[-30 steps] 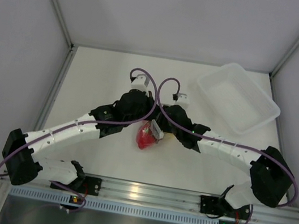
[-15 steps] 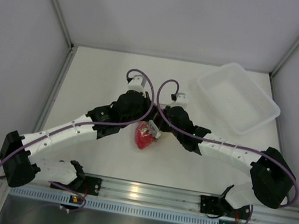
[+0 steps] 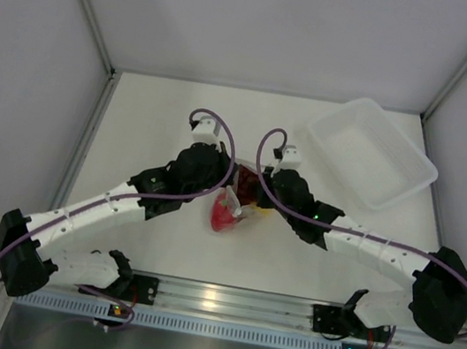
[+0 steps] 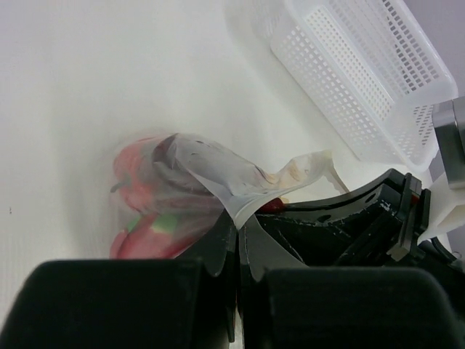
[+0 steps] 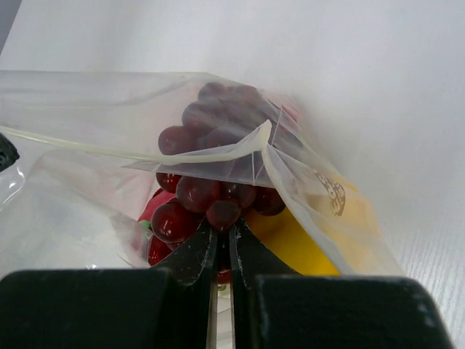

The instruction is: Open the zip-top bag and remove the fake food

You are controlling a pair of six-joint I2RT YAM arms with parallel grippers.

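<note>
The zip-top bag [image 3: 229, 210] lies at the table's middle between both grippers. In the left wrist view the bag [image 4: 211, 171] holds a pink-red fruit with green [image 4: 142, 193]. My left gripper [image 4: 243, 218] is shut on one lip of the bag's mouth. In the right wrist view my right gripper [image 5: 224, 231] is shut at the grapes inside the bag's mouth. The mouth gapes there, showing the dark purple grape bunch [image 5: 207, 193], a yellow pepper [image 5: 301, 243] and a red piece [image 5: 154, 211] inside. From above, the left gripper [image 3: 223, 193] and the right gripper [image 3: 255, 198] stand close together.
A white rigid tray [image 3: 372, 153] stands at the back right and shows as a perforated basket in the left wrist view [image 4: 363, 73]. The right gripper's black body [image 4: 356, 218] sits just right of the left fingers. Walls enclose the table on three sides.
The two grippers have drawn apart, left arm leftward and right arm rightward. The bag's mouth has spread between them, and dark grapes now show from above.
</note>
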